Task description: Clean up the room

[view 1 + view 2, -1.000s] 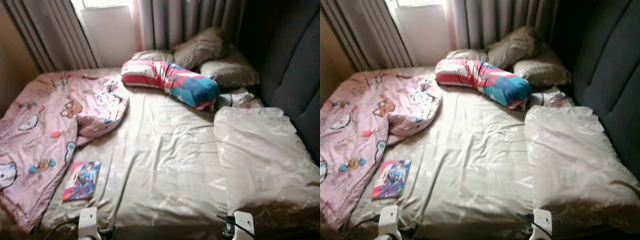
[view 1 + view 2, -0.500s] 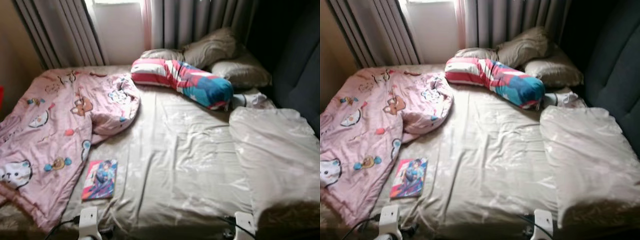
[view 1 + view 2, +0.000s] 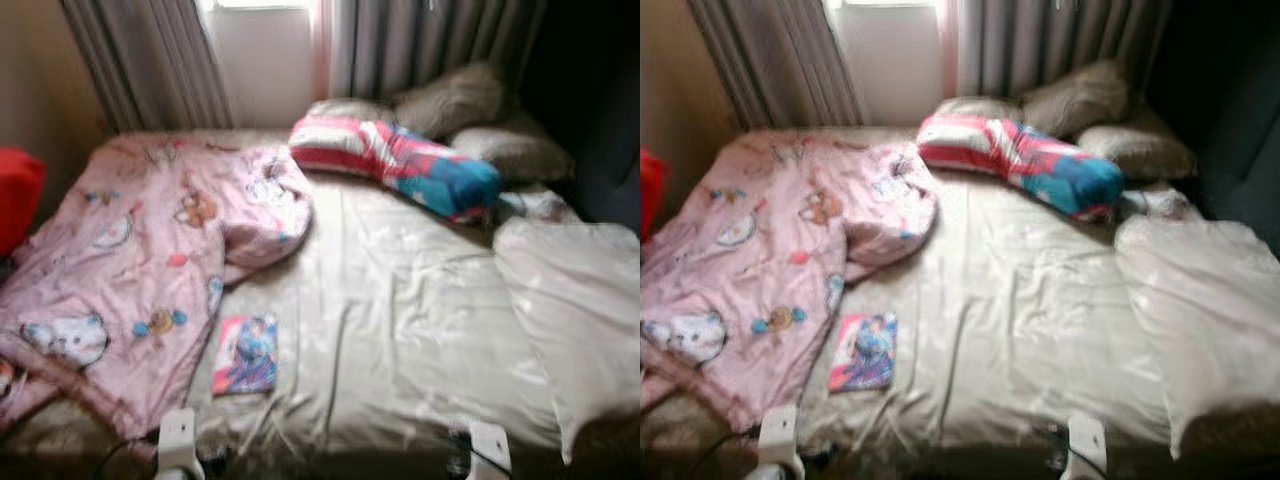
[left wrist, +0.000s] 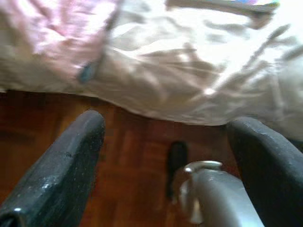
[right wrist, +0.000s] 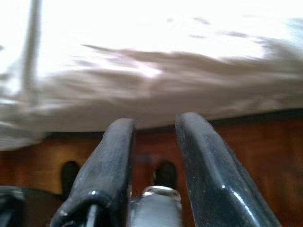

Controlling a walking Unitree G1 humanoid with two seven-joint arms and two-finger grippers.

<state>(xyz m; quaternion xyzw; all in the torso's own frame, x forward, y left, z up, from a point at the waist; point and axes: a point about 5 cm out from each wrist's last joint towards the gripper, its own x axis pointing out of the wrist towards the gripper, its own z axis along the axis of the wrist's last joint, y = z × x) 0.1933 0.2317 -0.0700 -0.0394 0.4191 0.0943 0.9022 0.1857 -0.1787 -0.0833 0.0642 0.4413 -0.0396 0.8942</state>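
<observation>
A bed (image 3: 400, 330) with a beige sheet lies before me. A crumpled pink cartoon blanket (image 3: 140, 260) covers its left side. Beside the blanket's edge, near the front, lies a colourful book (image 3: 246, 355). A red, white and blue striped bolster (image 3: 400, 165) rests at the head, in front of beige pillows (image 3: 455, 100). A beige duvet (image 3: 575, 320) is bunched on the right. My left gripper (image 4: 165, 123) hangs open over wooden floor by the bed's edge. My right gripper (image 5: 156, 123) also hangs low by the bed, its fingers a narrow gap apart and holding nothing.
Grey curtains (image 3: 150, 70) and a bright window (image 3: 265, 50) stand behind the bed. A red object (image 3: 20, 195) shows at the far left. A dark padded headboard (image 3: 1240, 120) rises on the right. Wooden floor (image 4: 57, 123) runs under the bed's front edge.
The whole picture has shifted right, so the camera has turned left. The red object has come into view at the left. Nothing on the bed has moved.
</observation>
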